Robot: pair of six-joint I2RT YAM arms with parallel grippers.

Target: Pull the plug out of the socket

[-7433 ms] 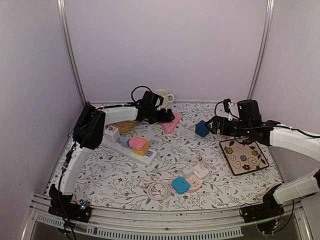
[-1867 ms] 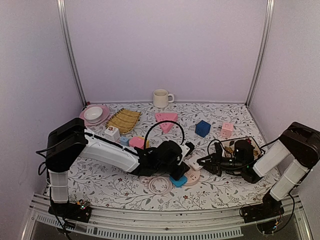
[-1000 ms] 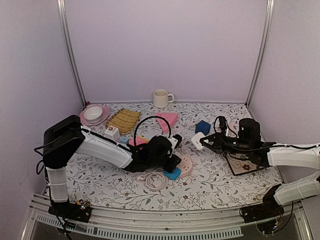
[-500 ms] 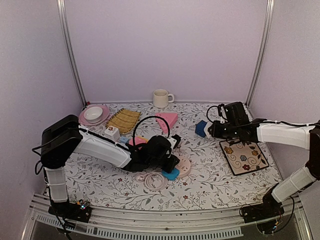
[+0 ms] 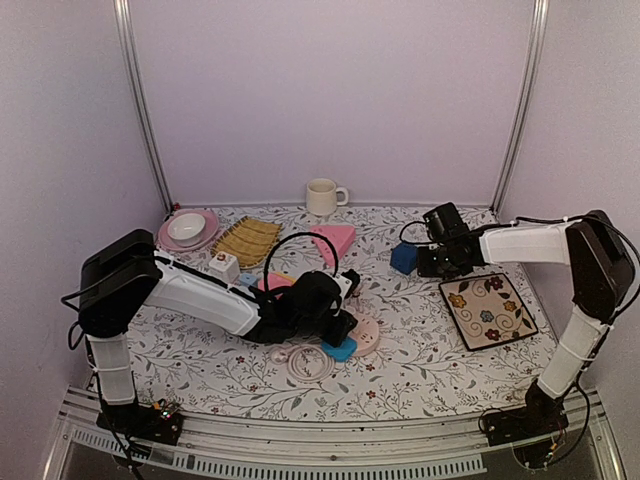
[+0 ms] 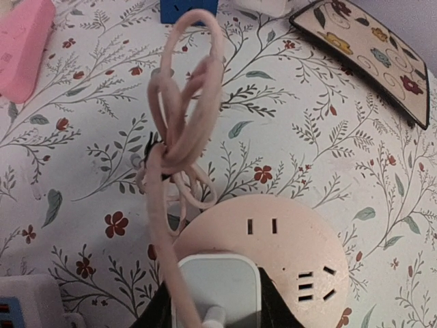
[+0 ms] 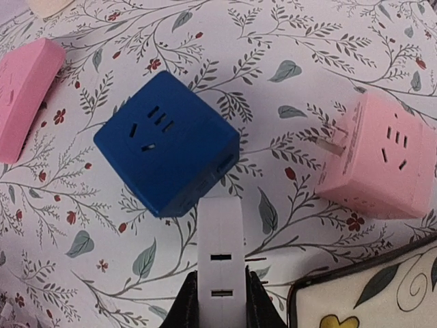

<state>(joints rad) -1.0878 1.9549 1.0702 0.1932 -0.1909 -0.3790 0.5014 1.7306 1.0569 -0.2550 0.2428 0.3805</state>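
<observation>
Right gripper (image 7: 220,292) clamps white plug (image 7: 220,236), clear of round pink socket (image 6: 290,239), just beside blue cube (image 7: 167,154). Left gripper (image 6: 217,304) closed on white adapter (image 6: 218,277) seated in that socket. Risk: narrow pinch (one end only) slips and plug drops; pink cord (image 6: 184,123) could snag the left fingers.

Right arm: two seconds back it reached down to the round socket (image 5: 368,335) at lower centre of the top view; it has since swung to the upper right.
Right gripper (image 7: 220,302): now just beside the blue cube (image 5: 403,257), clamped on the white plug (image 7: 220,263).
Plug's place: earlier seated on the round socket, now off it.
Left gripper (image 6: 215,309): seven seconds ago up by the mug (image 5: 322,196); now low at centre, closed on the second plug (image 6: 217,283).
Socket's place: slid slightly left and up.
</observation>
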